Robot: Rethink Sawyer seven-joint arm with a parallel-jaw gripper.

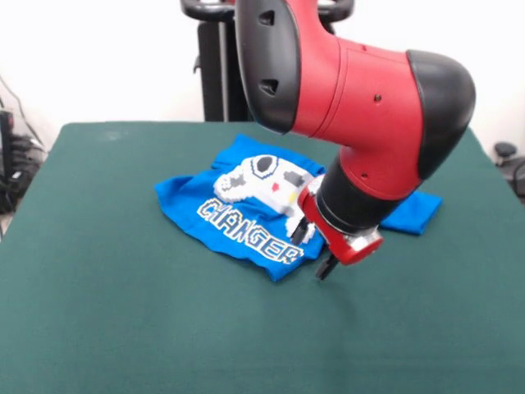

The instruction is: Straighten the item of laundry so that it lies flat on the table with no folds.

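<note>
The item of laundry (215, 205), a bright blue T-shirt, lies rumpled and folded near the middle of the table (123, 320). Its white controller print and the letters "CHANGER" face up. One blue part (416, 212) sticks out to the right from behind the arm, which hides the stretch in between. My gripper (312, 250) hangs low at the shirt's front right corner, its fingers apart and open. One fingertip (300, 233) is over the shirt's edge, the other (326, 268) over bare green cloth. I cannot tell whether they touch the fabric.
The red and black arm (361, 98) fills the upper middle and covers the shirt's right side. A black stand (215, 74) rises behind the table. Cables (16, 160) hang at the left edge, and a dark object (505, 153) sits at the right.
</note>
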